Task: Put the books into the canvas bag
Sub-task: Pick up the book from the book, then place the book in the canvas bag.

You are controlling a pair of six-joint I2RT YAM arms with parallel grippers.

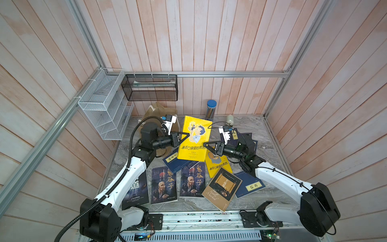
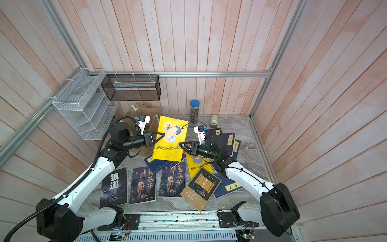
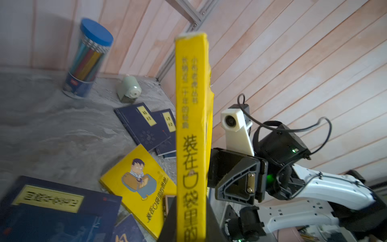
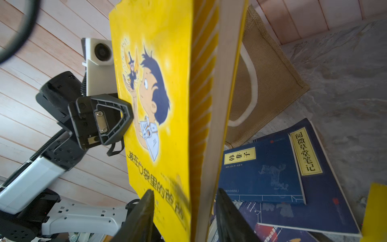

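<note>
Locate the left gripper (image 1: 185, 134) just left of frame centre in both top views, jaws pressed together on the left edge of the raised yellow book (image 1: 194, 138). Confirm in the left wrist view: the spine runs straight up from the clamped tips.

Note the book held clear of the table (image 1: 261, 130) at frame centre, cartoon cover facing the top views.

Find the right gripper (image 1: 206, 145) at the lower right edge of the same book, jaws spread. Check the right wrist view: page edge standing between the fingers (image 4: 144, 209), with a gap on one side.

Find the canvas bag (image 1: 159, 110) at the upper left of the table, behind the left gripper and just beside the raised book. Observe one white rope handle (image 4: 252, 83) on its tan side in the right wrist view.

Identify the other books lying flat across the lower half of the table:
- black book (image 2: 114, 186), lower left
- portrait-cover books (image 1: 164, 185), side by side, lower centre
- brown book (image 1: 222, 188), right of these
- second yellow book (image 1: 218, 165), below the right gripper
- navy books (image 1: 251, 184), lower right, behind the right arm and under the raised book

See the pencil tub (image 1: 211, 109) at upper centre, against the back wall.
</note>
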